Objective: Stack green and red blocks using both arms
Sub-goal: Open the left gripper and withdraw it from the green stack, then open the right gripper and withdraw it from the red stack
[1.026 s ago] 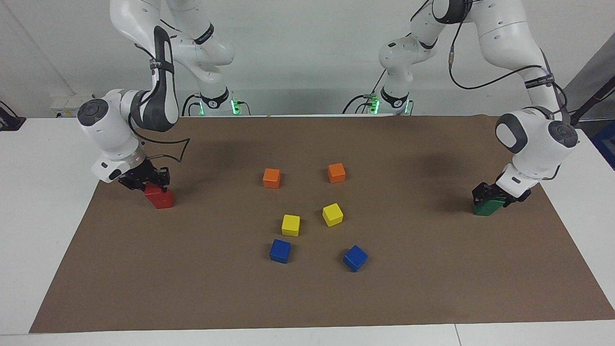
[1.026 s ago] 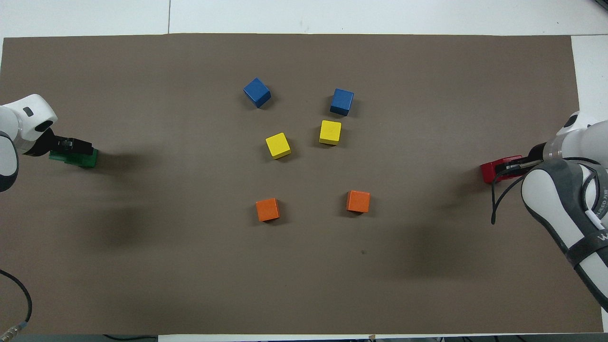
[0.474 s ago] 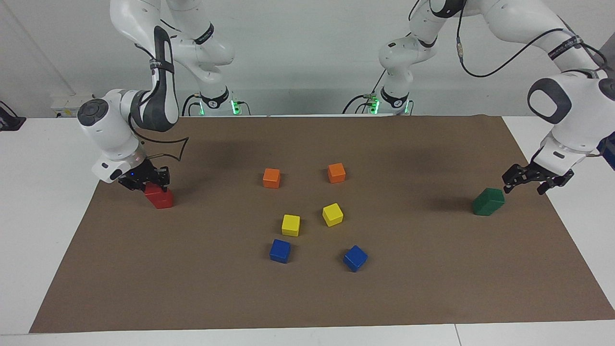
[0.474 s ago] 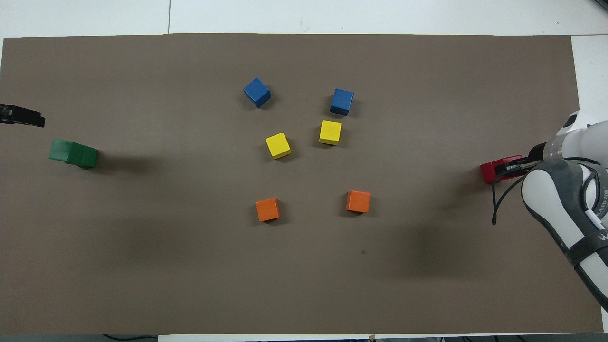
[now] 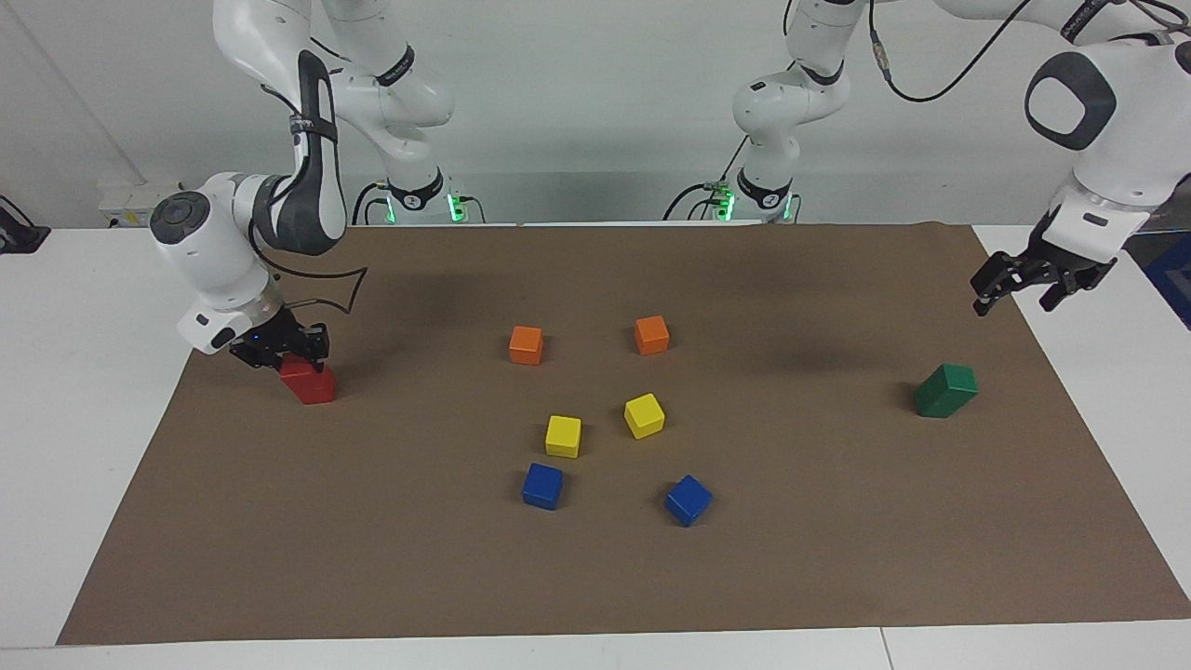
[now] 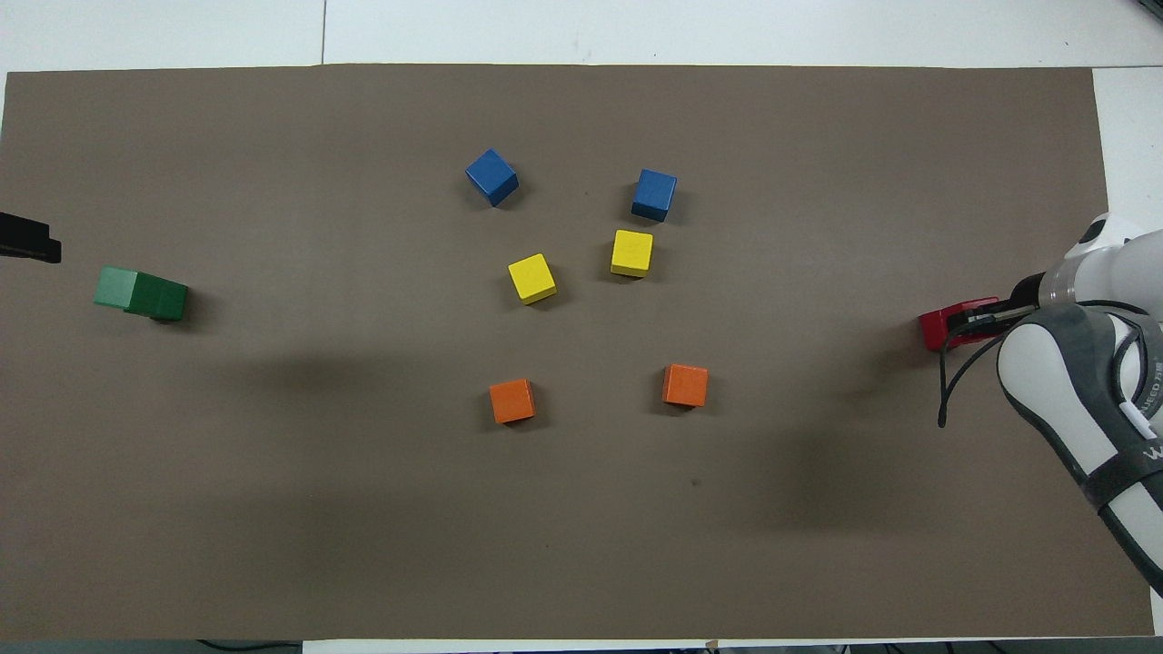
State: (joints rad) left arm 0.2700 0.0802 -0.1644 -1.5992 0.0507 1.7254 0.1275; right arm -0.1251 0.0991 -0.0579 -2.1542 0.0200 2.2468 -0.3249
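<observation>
The brown mat [image 5: 595, 577] covers most of the white counter [image 5: 74, 391], and everything here is placed against that mat.

At the mat's edge toward the right arm's end, the right claw [image 5: 284, 352] is down on the red stack [image 5: 310, 381], its fingertips clamped narrow on the upper red block. In the overhead view only a sliver of red [image 6: 945, 325] shows beside the right arm's wrist, so how neatly the two red blocks line up cannot be told.

Toward the left arm's end of the mat stands the green stack [image 5: 945, 390]: it reads as one green block on another, the upper one slightly askew; from above a paler top face and a darker side show [image 6: 141, 294]. Nothing touches it. The left claw [image 5: 1040, 282] hangs in the air with its fingers spread wide and nothing between them, over the mat's edge at that end and well clear of the green stack. From above just a black tip [image 6: 27, 248] of it shows at the frame's border.

In the middle of the mat sit six loose blocks, none touching another: two orange blocks [image 5: 526, 344] [image 5: 651, 335] nearest the robots, two yellow blocks [image 5: 563, 435] [image 5: 644, 415] farther out, and two blue blocks [image 5: 542, 486] [image 5: 688, 500] farthest from the robots
</observation>
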